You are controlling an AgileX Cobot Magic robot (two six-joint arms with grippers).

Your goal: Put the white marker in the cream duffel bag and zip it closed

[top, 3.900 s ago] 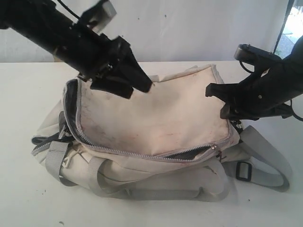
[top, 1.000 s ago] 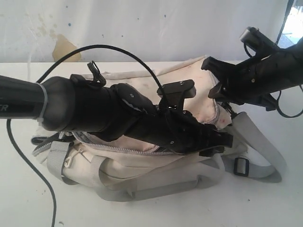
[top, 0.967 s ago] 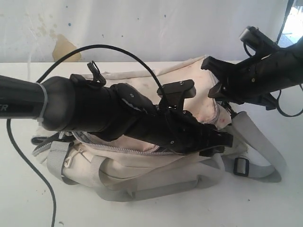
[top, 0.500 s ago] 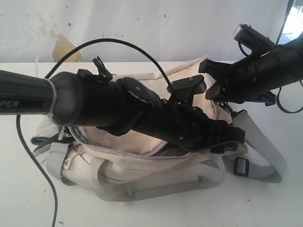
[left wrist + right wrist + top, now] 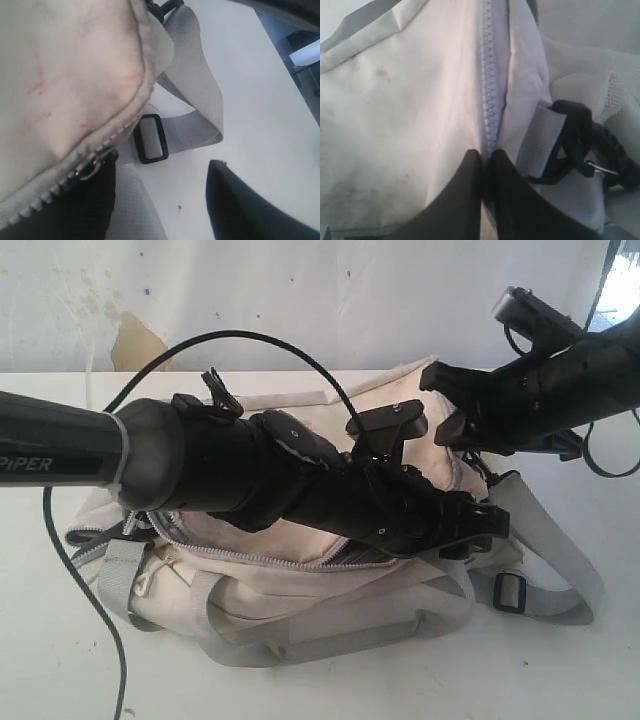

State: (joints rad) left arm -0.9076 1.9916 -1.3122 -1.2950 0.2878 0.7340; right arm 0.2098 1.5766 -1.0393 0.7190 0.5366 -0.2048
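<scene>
The cream duffel bag (image 5: 300, 602) lies on the white table, its smudged top flap (image 5: 65, 75) partly zipped. My left gripper (image 5: 478, 525) reaches across the bag to its right end. It is open (image 5: 161, 170), and one finger sits right against the metal zipper pull (image 5: 91, 168). A dark gap in the zip (image 5: 365, 556) shows just below the left arm. My right gripper (image 5: 436, 402) is at the bag's far right corner, shut (image 5: 486, 154) on the fabric beside the zipper seam (image 5: 489, 85). The white marker is not in view.
A grey shoulder strap (image 5: 560, 560) with a black buckle (image 5: 509, 591) (image 5: 152, 138) trails on the table (image 5: 50, 660) right of the bag. Grey carry handles (image 5: 330, 640) hang at the front. A black cable (image 5: 60, 570) loops off the left arm. A wall stands behind.
Since the earliest frame the left arm has swung from the bag's middle across to its right end. Over the last second it shifted only slightly; the right gripper lifted a little.
</scene>
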